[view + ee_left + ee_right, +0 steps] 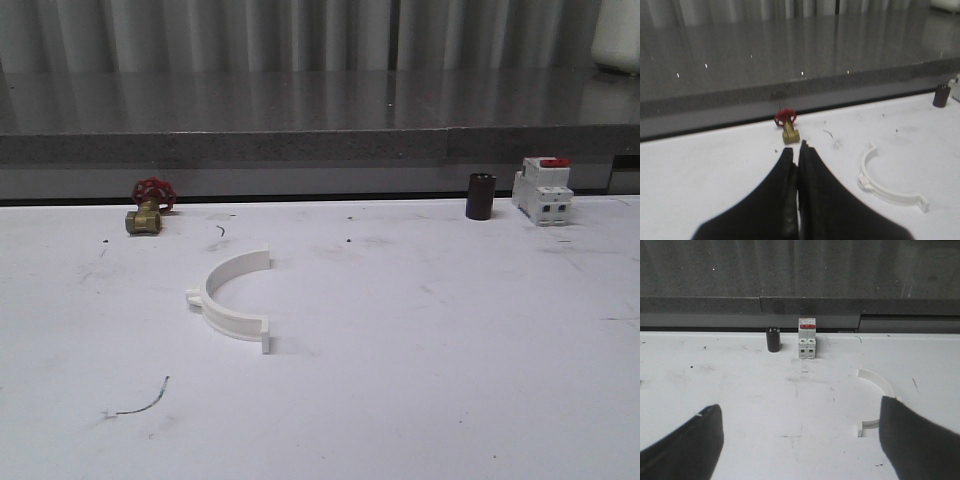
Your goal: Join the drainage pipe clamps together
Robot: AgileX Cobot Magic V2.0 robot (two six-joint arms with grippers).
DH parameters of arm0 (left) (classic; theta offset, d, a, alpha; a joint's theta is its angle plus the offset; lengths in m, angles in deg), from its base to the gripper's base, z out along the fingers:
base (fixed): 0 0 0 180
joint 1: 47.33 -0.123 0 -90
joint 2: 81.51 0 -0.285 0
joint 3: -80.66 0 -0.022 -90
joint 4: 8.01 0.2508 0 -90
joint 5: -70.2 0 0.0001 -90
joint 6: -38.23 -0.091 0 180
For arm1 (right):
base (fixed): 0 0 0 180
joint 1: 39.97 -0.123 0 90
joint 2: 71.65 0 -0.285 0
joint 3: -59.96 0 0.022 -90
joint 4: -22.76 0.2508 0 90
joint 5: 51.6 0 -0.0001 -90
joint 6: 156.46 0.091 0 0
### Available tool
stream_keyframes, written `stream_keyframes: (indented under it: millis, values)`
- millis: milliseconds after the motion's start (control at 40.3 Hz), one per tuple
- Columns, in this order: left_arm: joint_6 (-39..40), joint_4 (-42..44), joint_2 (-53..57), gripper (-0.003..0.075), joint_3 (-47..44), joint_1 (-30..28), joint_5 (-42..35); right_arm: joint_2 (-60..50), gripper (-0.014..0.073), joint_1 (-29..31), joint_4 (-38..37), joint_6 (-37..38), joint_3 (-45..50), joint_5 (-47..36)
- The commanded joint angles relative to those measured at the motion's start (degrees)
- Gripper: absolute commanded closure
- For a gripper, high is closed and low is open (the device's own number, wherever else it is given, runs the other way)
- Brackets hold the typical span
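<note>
- One white half-ring clamp (233, 300) lies flat on the tabletop (450, 340), left of centre in the front view, its arc bulging toward the robot's left and its open side facing right, with the small outer lug on the left of the curve.
- Its two flat end tabs line up roughly front to back, one toward the rear wall and one toward the robot.
- Left jaws (799, 150), pressed together and holding nothing, point toward a brass valve with a red handwheel (787, 126); the clamp sits just to their right in the left wrist view (885, 186).
- Right jaws (800, 427), spread wide and empty, have a second half-ring (876, 402) lying by the right-hand finger (920, 440), partly hidden behind it.
- A black cylinder (773, 339) and a white breaker with a red top (807, 338) stand well beyond, near the back edge.
- Judgement: each arm has a half within reach on its own side, and the facing open sides would need aligning tab to tab.
</note>
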Motion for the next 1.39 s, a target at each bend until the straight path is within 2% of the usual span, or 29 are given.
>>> stream_keyframes:
  millis: [0,917,1214,1363]
  values:
    - [0.0,2.0,2.5,0.0741,0.5,-0.1,-8.1,0.7,-0.0056,0.3,-0.4,-0.3,-2.1,-4.2]
    - [0.0,2.0,3.2,0.0741,0.5,-0.1,-7.9,0.7,-0.0056,0.3,-0.4,-0.3,-2.1,-4.2]
    - [0.0,2.0,3.2,0.0741,0.5,-0.1,-7.9,0.9,-0.0056,0.3,-0.2,-0.3,-2.4,-6.8]
    - [0.0,2.0,3.2,0.0741,0.5,-0.1,-7.9,7.4,-0.0015,0.3,-0.1,-0.3,-6.2,-6.4]
